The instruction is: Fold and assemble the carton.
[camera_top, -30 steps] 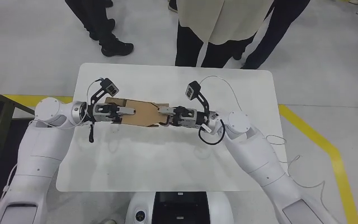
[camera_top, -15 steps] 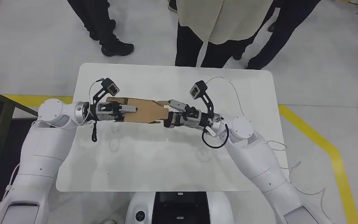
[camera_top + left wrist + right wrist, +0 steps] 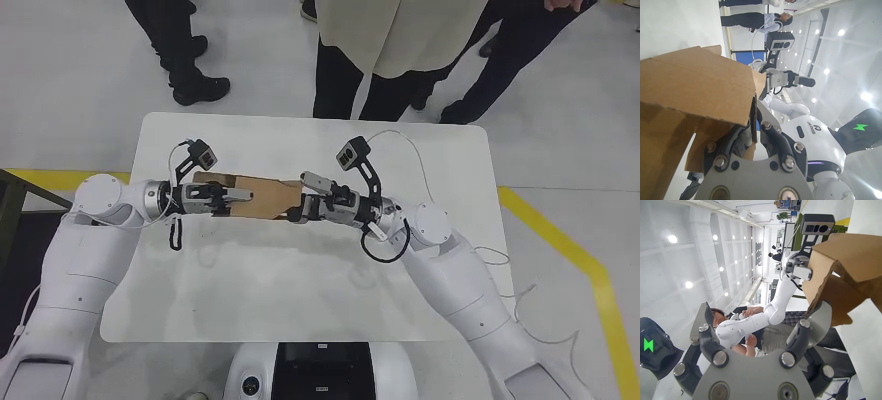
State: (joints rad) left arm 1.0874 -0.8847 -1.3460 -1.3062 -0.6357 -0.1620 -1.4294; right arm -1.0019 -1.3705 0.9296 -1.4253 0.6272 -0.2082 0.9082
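One brown corrugated cardboard carton (image 3: 258,196), left pincer (image 3: 755,121) tight on it, right pincer (image 3: 763,309) wide apart

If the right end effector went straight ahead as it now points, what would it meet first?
The carton: its near end lies just ahead of the right end effector, one finger apparently at the cardboard edge. The left end effector, clamped on the far end, comes after.

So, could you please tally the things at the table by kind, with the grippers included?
carton: 1
grippers: 2, the left gripper shut on the carton, the right gripper with fingers open
table: 1
total: 4
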